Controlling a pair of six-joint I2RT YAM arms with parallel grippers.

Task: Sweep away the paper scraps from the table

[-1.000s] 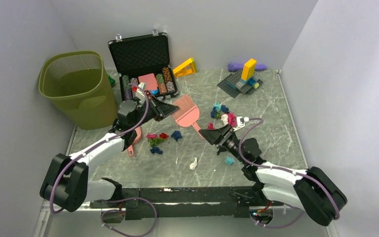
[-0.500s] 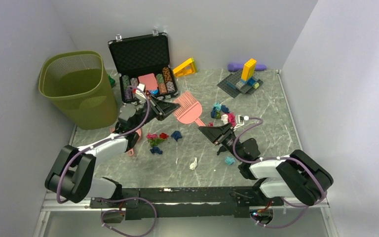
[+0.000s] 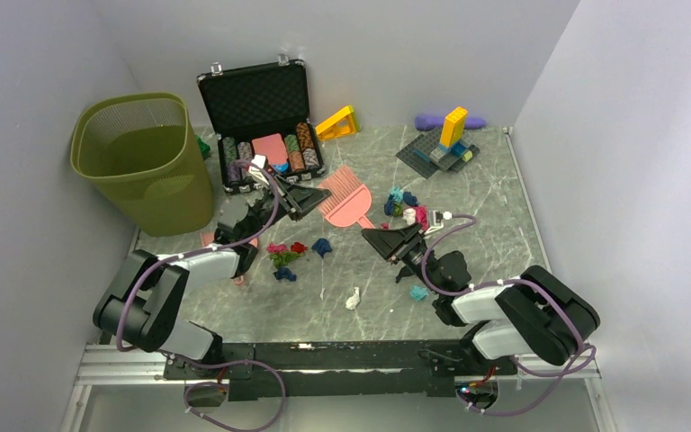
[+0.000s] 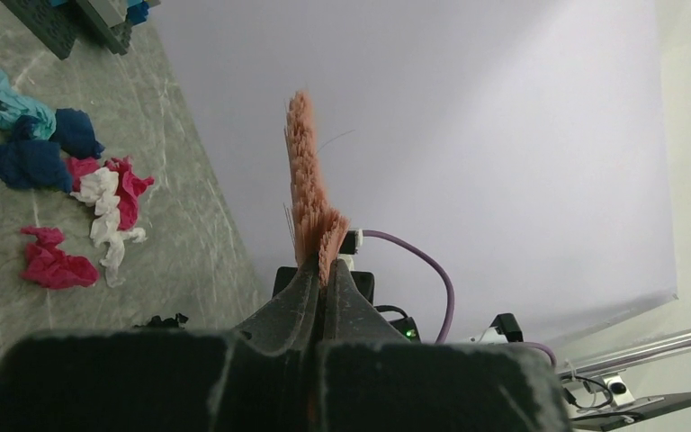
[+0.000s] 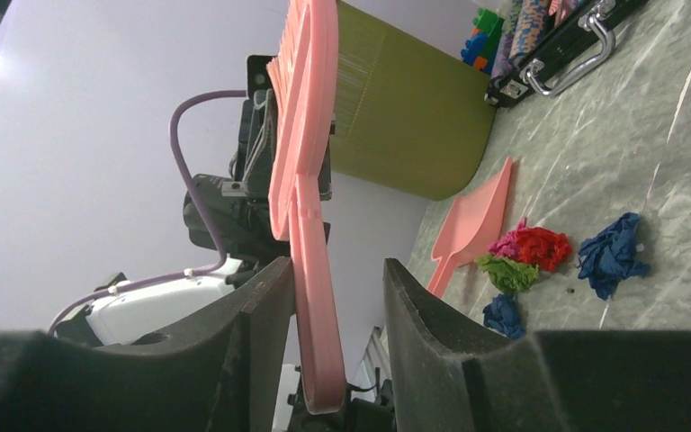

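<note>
The left fingers (image 4: 279,310) clamp the brush (image 4: 310,193); the right fingers (image 5: 432,306) gape around its handle (image 5: 313,288) — centre it, then close.

**A:** Arm finish, both sides?
**B:** Same. Left arm (image 3: 193,265) and right arm (image 3: 495,301): white link shells, bulky black joint housings.
**A:** Cabling?
**B:** Purple cable (image 4: 405,240) routed outside each arm, into a small white connector block (image 3: 258,162) at the wrist.
**A:** Tools?
**B:** Left tool (image 4: 322,265), right tool (image 5: 335,265): matte black, grainy, tapered fingers (image 5: 243,333). Bases sit on a black rail (image 3: 342,355).
</note>
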